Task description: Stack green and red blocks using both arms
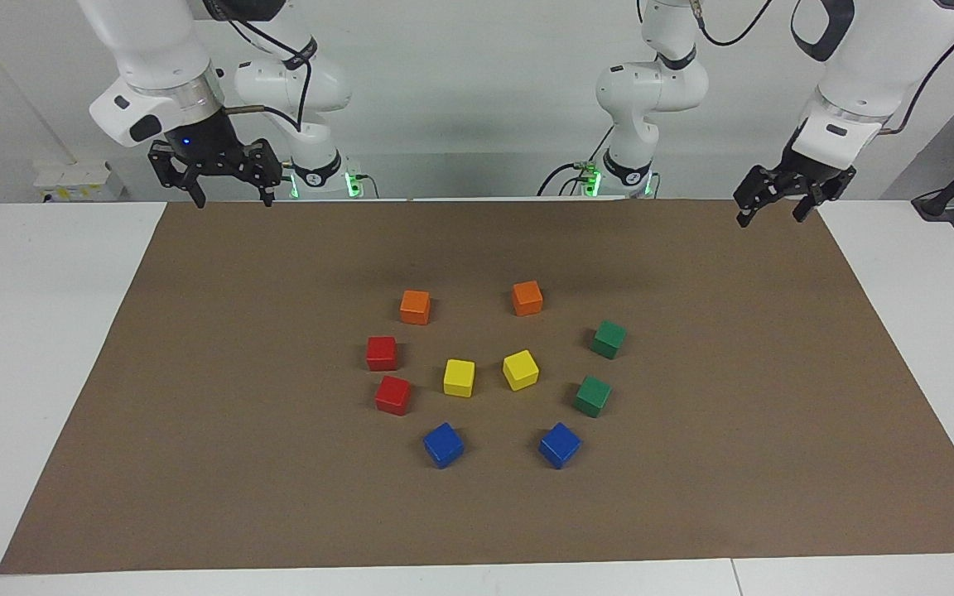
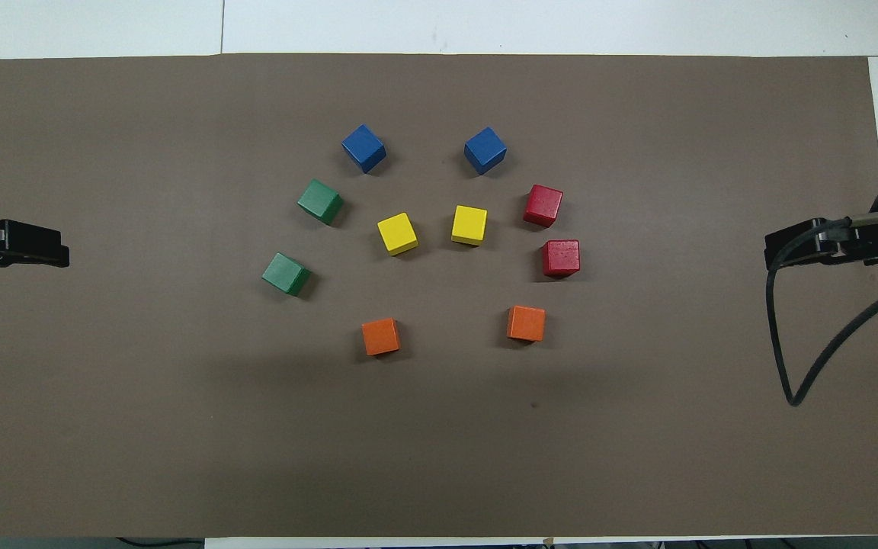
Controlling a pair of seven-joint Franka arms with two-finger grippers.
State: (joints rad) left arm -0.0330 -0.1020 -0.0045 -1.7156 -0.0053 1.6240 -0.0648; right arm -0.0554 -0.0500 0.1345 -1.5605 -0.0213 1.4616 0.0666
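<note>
Still unstacked, two green blocks (image 1: 600,367) and two red blocks (image 1: 387,374) sit mid-mat (image 1: 195,430); left gripper (image 1: 780,204) and right gripper (image 1: 227,192) hover empty, fingers spread, over its two ends

Ten coloured cubes (image 2: 469,225) on brown mat (image 2: 104,419)

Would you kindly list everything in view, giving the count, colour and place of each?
green blocks: two, dark green, on the mat toward the left arm's end
red blocks: two, red, toward the right arm's end
orange cubes: two, nearest the robots
yellow cubes: two, in the middle
blue cubes: two, farthest from the robots
mat: one, brown, on the white table
left claw: black, open, raised over the mat's edge, waiting
right claw: black, open, raised over the mat's edge
</note>
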